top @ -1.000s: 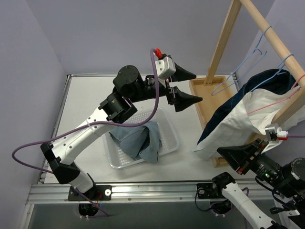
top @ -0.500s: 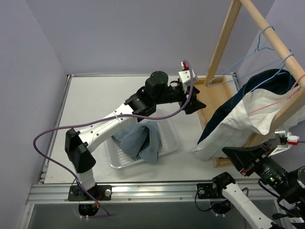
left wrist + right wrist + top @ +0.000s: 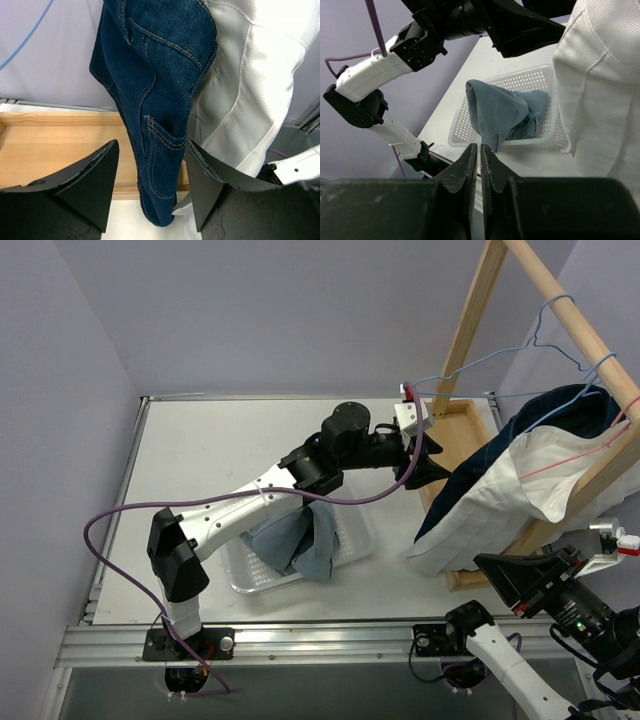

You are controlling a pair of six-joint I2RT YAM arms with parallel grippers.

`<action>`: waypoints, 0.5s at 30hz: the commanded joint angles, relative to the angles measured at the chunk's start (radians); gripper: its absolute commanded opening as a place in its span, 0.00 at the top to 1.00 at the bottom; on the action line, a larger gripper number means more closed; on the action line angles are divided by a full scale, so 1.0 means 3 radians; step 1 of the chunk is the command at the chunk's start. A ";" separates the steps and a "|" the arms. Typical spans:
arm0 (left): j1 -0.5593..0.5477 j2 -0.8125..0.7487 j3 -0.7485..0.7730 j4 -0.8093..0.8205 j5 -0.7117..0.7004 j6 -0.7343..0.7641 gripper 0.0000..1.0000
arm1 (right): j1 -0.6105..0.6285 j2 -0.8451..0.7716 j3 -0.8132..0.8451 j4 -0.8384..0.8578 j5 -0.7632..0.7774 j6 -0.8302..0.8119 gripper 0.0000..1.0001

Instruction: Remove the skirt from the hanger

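Note:
A dark blue denim skirt (image 3: 555, 408) hangs from a blue wire hanger (image 3: 590, 375) on the wooden rack's rail (image 3: 572, 302), partly under a white garment (image 3: 515, 490). My left gripper (image 3: 432, 462) is open at the skirt's lower left edge. In the left wrist view the skirt's bottom tip (image 3: 160, 100) hangs between my spread fingers (image 3: 90, 175), and the jaws stand apart from it on both sides. My right gripper (image 3: 492, 568) is shut and empty below the white garment, at the near right; the right wrist view (image 3: 479, 147) shows its jaws pressed together.
A white mesh basket (image 3: 362, 540) holding a light blue garment (image 3: 295, 535) stands mid-table, also in the right wrist view (image 3: 462, 125). The rack's wooden base (image 3: 440, 440) and upright post (image 3: 468, 325) are beside my left gripper. A second blue hanger (image 3: 480, 362) hangs near the post.
My left arm swung right from above the basket to the hanging skirt, its gripper closing partway. The loose blue hanger shifted upward. My right gripper drifted slightly right and down.

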 commanded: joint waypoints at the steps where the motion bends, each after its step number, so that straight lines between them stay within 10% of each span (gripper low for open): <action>1: -0.0021 0.0100 0.0183 0.0183 0.0120 -0.0062 0.37 | -0.0010 -0.0083 0.0002 0.0012 0.0031 0.0042 0.97; 15: -0.0159 0.0468 0.0689 0.0050 0.0171 -0.0170 0.33 | -0.0010 -0.0139 0.0069 -0.0009 0.0067 0.0057 0.96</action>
